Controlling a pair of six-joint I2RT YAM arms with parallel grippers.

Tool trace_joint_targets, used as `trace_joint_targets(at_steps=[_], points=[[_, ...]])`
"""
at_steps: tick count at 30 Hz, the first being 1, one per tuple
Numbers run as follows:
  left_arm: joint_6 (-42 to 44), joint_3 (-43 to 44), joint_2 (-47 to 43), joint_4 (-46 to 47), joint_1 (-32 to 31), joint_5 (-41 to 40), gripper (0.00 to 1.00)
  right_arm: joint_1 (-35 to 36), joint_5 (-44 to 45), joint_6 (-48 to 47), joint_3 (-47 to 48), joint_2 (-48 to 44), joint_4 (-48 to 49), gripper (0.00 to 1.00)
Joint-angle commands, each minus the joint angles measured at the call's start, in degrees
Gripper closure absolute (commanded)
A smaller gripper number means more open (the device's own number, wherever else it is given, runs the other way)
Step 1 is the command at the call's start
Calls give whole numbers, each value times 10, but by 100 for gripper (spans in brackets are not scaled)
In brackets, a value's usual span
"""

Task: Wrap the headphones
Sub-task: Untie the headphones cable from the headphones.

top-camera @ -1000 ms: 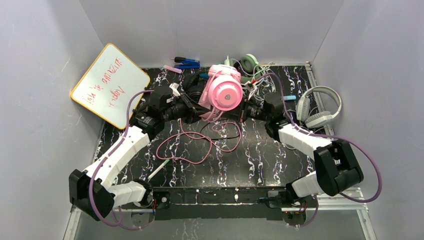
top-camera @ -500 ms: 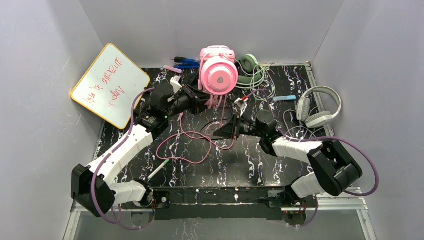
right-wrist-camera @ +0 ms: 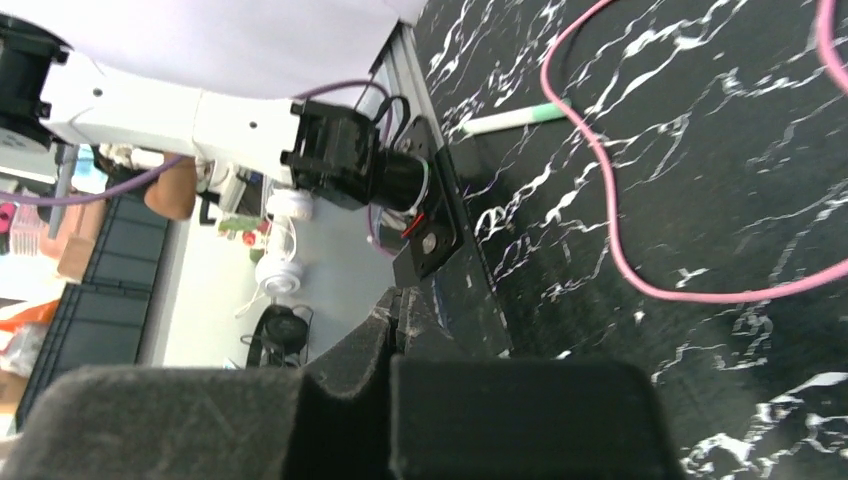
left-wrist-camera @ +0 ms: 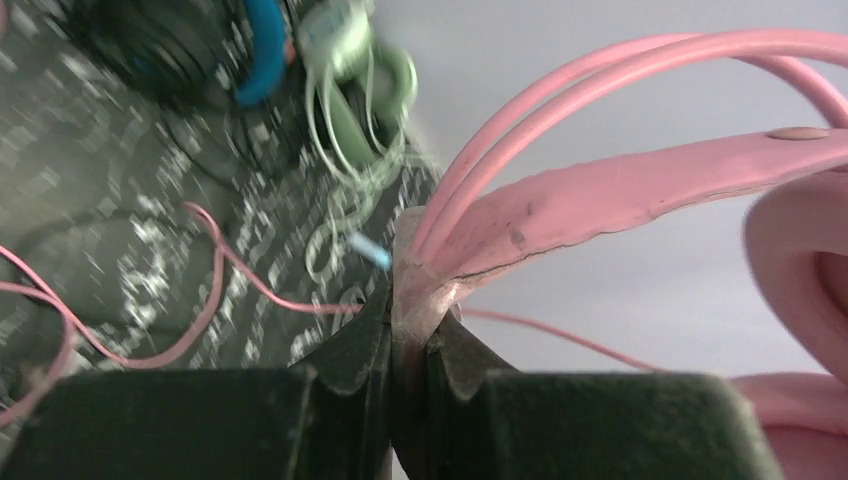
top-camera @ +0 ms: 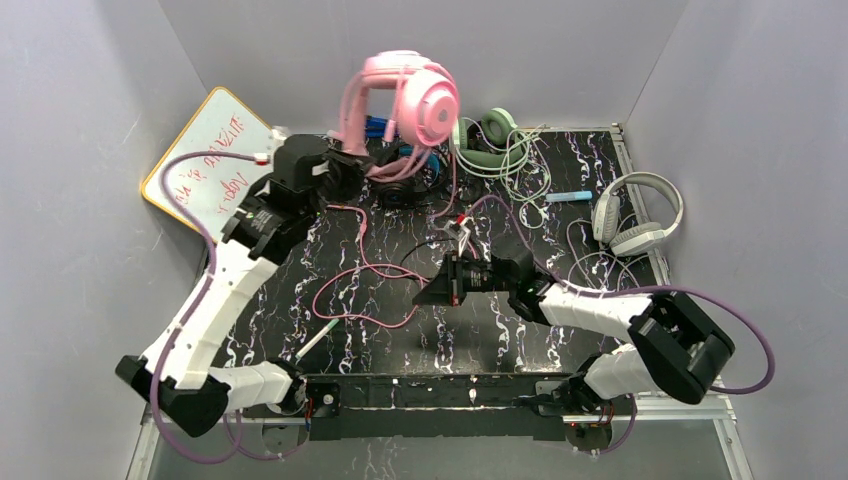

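The pink headphones [top-camera: 415, 92] hang in the air at the back, their headband [left-wrist-camera: 620, 190] clamped in my left gripper [top-camera: 352, 162] [left-wrist-camera: 410, 300], which is shut on it. The pink cord [top-camera: 372, 300] [right-wrist-camera: 600, 220] trails down from them and lies in loose loops on the black marbled table. Over the table's middle, beside those loops, my right gripper [top-camera: 425, 293] [right-wrist-camera: 402, 300] is shut with nothing in it. Black-and-blue headphones [top-camera: 402, 178] [left-wrist-camera: 200, 50] lie under the raised pink set. White-grey headphones [top-camera: 635, 215] rest at the right edge.
Green headphones [top-camera: 490, 140] with a tangled pale cord lie at the back centre. A whiteboard [top-camera: 205, 165] leans at the left wall. A green-tipped marker [top-camera: 318, 340] [right-wrist-camera: 510, 118] lies near the front edge, and a blue marker [top-camera: 575, 196] near the white-grey set.
My left arm has lifted the pink headphones up and toward the back wall. My right gripper has left them, moved forward over the table's middle and shut.
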Motion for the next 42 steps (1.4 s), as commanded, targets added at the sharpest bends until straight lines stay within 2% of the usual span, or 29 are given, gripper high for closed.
trace_joint_targets(at_steps=[1, 5, 9, 12, 17, 19, 24, 28, 38, 40, 42], points=[[67, 43, -29, -114, 0, -247, 100, 44, 31, -57, 58, -52, -156, 99], [35, 36, -9, -134, 0, -286, 100, 67, 52, -80, 104, -71, -246, 99], [50, 48, 2, -108, 0, -252, 100, 75, 100, -115, 119, -94, -325, 97], [63, 48, -9, -89, 0, -245, 100, 74, 161, -172, 116, -134, -368, 77], [66, 65, -26, -102, 0, -227, 100, 70, 315, -279, 132, -212, -425, 17], [65, 76, -30, -111, 0, -217, 100, 54, 337, -305, 141, -222, -425, 3], [50, 80, -46, -121, 0, -183, 100, -25, 301, -331, 171, -186, -406, 1], [33, 73, -60, -123, 0, -137, 100, -65, 264, -326, 146, -174, -296, 1], [0, 120, -64, -135, 0, -57, 100, -71, 189, -382, 174, -75, -139, 2], [-6, 123, -65, -135, 0, -47, 100, -71, 198, -380, 190, -58, -132, 8], [-11, 126, -65, -135, 0, -34, 100, -71, 191, -374, 212, -43, -143, 31]])
